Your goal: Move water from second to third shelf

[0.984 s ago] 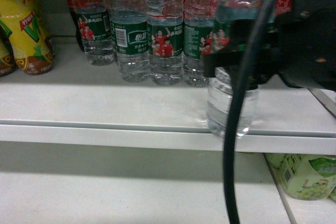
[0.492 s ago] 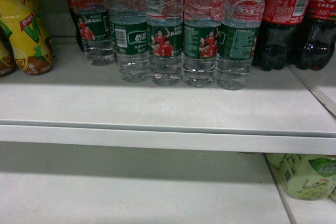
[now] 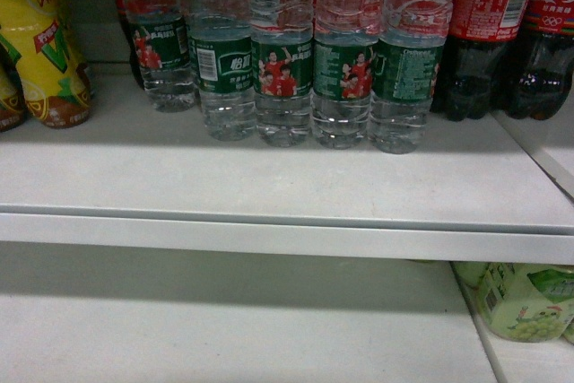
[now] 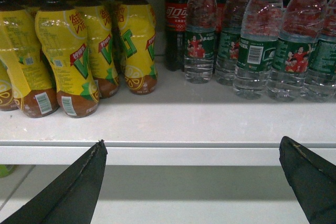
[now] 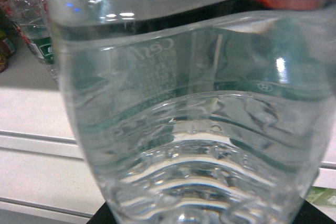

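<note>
Only the right wrist view showed the water (image 5: 184,129). The clear bottle filled nearly the whole picture, its ribbed, wavy plastic blurred by closeness and the back of its green label showing through the wall. It hung in front of a white shelf's front edge rather than standing on it. Two dark slivers at the bottom corners were all that showed of the right tool (image 5: 207,216), which was clamped around the bottle's lower body.

The head view held no arm and no tool. It showed a smooth white shelf (image 3: 269,186) with five water bottles (image 3: 282,60) in a row. Dark cola bottles (image 3: 484,33) with red labels stood just beside them on the right. On the lower shelf (image 3: 224,329), pale green cartons (image 3: 520,302) sat at the right edge.

The left wrist view alone showed the left tool (image 4: 191,142). Its two black, wedge-shaped fingers (image 4: 79,187) were spread wide, with nothing between them, below the shelf lip. It also took in a cluster of waisted yellow drink bottles (image 4: 71,51) with yellow caps, well to the left of the water.

A second earlier, the right arm, its cable and the gripped bottle had covered the right side of the head view at the shelf's front edge. Now they were gone from it, leaving the fifth standing bottle and the colas uncovered.
</note>
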You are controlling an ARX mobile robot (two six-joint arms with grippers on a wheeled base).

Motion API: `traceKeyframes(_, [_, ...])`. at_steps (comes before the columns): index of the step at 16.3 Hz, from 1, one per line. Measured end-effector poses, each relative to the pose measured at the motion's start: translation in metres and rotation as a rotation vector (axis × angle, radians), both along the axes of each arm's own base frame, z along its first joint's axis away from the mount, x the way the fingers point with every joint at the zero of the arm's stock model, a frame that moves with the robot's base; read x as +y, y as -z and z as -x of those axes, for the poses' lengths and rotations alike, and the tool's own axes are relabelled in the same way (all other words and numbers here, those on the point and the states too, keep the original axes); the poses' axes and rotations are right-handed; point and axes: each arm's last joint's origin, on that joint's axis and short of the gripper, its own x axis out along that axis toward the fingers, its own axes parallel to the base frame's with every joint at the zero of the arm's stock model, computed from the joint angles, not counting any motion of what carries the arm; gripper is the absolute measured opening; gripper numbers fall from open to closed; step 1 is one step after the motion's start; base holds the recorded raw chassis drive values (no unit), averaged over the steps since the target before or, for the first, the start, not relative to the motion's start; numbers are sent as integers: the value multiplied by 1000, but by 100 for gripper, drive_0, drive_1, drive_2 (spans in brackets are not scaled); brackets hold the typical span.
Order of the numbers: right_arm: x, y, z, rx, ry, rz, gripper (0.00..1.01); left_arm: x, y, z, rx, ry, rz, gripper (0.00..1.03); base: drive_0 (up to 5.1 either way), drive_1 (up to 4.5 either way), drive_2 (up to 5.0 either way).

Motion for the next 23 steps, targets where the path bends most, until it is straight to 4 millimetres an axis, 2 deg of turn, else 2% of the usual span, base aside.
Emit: traceKeyframes(23, [0, -1, 1, -5, 1, -5, 40, 0, 0, 0, 3, 0, 0, 98, 0, 0, 0])
